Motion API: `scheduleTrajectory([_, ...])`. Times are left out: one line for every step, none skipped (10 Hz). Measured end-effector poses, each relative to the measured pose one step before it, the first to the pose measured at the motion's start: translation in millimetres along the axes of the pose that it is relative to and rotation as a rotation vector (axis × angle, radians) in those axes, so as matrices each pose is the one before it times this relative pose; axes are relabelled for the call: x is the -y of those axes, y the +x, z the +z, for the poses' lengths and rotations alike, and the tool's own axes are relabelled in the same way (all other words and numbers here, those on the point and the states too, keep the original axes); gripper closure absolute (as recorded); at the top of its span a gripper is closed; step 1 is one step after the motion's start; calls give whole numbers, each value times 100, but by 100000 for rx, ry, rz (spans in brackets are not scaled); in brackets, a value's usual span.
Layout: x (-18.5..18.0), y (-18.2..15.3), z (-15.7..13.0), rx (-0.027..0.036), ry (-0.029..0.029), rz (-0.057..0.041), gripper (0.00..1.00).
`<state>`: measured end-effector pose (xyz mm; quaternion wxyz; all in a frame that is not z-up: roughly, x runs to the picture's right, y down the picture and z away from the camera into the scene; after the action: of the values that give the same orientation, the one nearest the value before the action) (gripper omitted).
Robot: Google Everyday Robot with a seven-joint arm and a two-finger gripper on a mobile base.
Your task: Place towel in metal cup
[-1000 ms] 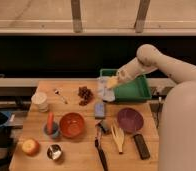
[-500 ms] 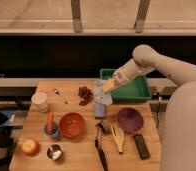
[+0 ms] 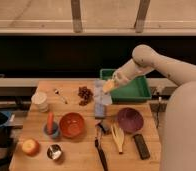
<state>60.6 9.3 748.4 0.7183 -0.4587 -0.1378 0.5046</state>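
My gripper is above the middle of the wooden table, at the left end of the green bin. It is shut on a pale blue towel that hangs down from it, its lower end close to the table top. The small metal cup stands near the table's front left corner, far from the gripper, to the right of an apple.
A green bin sits at the back right. On the table are a white cup, a spoon, dark grapes, an orange bowl, a blue cup, a purple bowl and utensils.
The arm has swung left from over the green bin toward the table's middle, carrying the hanging towel with it at about the same height.
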Motion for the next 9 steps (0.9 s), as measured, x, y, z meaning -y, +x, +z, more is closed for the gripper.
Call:
scheduleTrajectory([-1104,463,828,-1868,-1375,-2388,100])
scheduleTrajectory([-1602,722,1107,-1976,-1776,-2516,100])
scheduleTrajectory([-1611,835,1188,-1836,-1465,-1988,100])
scheduleTrajectory([-1395,713,993,-1560,-1277,-1626,100])
scheduleTrajectory([-2479,1071,2047,-3748,-2065,-3427,100])
scheduleTrajectory([-1368,382,1227,-2582,-607,-2385,100])
scheduleTrajectory([-1426,215,1443,-2911,-555,-2965,100])
scheduleTrajectory([-1473,-24,1438,-3087,-793,-3405,100])
scheduleTrajectory([-1626,-396,1648,-3075,-1316,-4043,100])
